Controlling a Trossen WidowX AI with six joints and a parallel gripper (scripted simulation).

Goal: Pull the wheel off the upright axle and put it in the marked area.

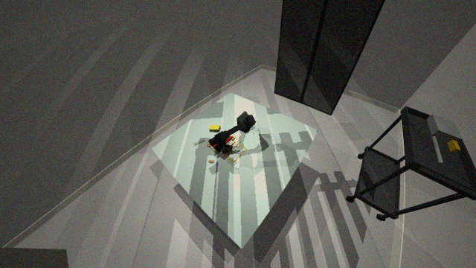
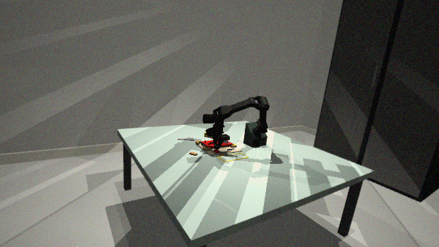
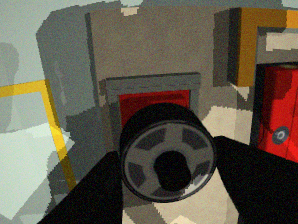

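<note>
Table (image 2: 212,202) in pale green fills the middle of the room; from the left of it we see a small orange block (image 2: 193,153), a thin grey bar (image 2: 185,138) and, in the overhead view, a yellow block (image 1: 214,127) lying apart from the rest; next comes the red-and-tan board (image 2: 219,144) with the black arm (image 2: 236,108) bent down over it from its dark base (image 2: 255,134); just right of the board lies the yellow-outlined square (image 2: 234,157) that marks the set-down area; further right stand a tall dark cabinet (image 2: 384,92) and, seen from above, a black cart (image 1: 416,164) carrying a yellow box (image 1: 454,145).

Through the wrist camera we go left to right again: a yellow line (image 3: 56,132) of the marked square crosses the pale table at the left edge; the gripper (image 3: 169,169) sits in the centre with its two black fingers closed partway on the wheel (image 3: 168,161), one on each side of the dark tyre; the wheel's grey spoked face and black hub face us, over a red patch (image 3: 158,102) set in the tan board; whether it sits on the axle or has lifted off it we cannot tell, as the axle is hidden; an orange bracket (image 3: 249,36) and a red plate (image 3: 276,119) fill the right edge; the wheel is over the board, outside the yellow square.
</note>
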